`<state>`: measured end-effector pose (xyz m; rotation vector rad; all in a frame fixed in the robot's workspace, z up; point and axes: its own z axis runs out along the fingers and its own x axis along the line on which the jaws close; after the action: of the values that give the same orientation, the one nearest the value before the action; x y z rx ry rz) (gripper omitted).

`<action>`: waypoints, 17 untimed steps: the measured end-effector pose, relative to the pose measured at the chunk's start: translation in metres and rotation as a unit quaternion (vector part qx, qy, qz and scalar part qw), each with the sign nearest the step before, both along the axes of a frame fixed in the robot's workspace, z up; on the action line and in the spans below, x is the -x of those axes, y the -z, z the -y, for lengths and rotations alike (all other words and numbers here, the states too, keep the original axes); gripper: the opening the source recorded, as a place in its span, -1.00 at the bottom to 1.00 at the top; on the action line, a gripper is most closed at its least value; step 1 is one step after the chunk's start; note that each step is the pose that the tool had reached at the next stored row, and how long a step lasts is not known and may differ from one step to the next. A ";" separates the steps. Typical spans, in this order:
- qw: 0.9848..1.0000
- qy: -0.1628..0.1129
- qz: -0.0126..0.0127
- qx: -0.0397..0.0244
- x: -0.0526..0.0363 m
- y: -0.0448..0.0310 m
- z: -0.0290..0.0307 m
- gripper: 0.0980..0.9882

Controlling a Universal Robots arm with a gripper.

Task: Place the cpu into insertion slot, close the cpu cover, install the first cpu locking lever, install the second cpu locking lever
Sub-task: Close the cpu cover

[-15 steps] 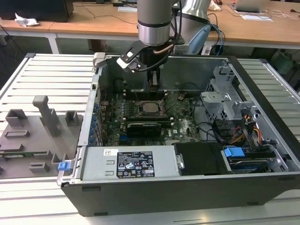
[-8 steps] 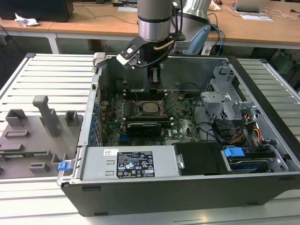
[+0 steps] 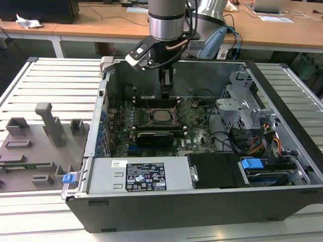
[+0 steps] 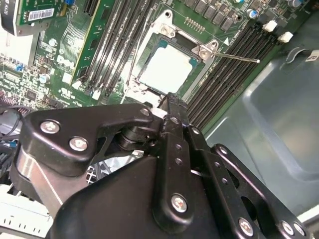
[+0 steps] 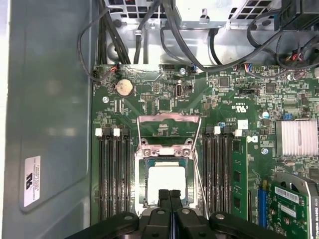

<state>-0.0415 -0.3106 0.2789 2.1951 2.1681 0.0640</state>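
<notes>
The cpu shows its pale silver top inside the insertion slot on the green board, and it appears again in the second wrist view and in the exterior view. The cpu cover stands raised open at the end of the socket. A thin wire locking lever runs along one side of the socket and sticks out past it. My gripper hovers just above the socket's edge, its black fingers pressed together and holding nothing. It hangs over the board.
Black memory slots flank the socket on both sides. A green card and a finned heatsink lie nearby. Cables cross the case wall. A drive cage and a power supply fill the case. A grey fixture tray sits outside it.
</notes>
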 end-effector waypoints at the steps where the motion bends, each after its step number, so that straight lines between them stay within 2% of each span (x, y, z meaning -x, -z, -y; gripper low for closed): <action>1: 1.000 0.000 0.000 0.000 0.0001 -0.0018 -0.0009 -0.98; 4: 1.000 0.000 0.000 0.001 -0.0010 -0.0069 -0.0015 -0.98; 14: 1.000 0.000 0.000 0.001 -0.0188 -0.0074 -0.0015 -0.98; 16: 1.000 0.000 0.000 0.001 -0.0236 -0.0074 -0.0015 -0.98; 17: 1.000 0.000 0.000 0.001 -0.0296 -0.0074 -0.0015 -0.98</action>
<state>-0.0120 -0.3091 0.2863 2.1948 2.1678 0.0621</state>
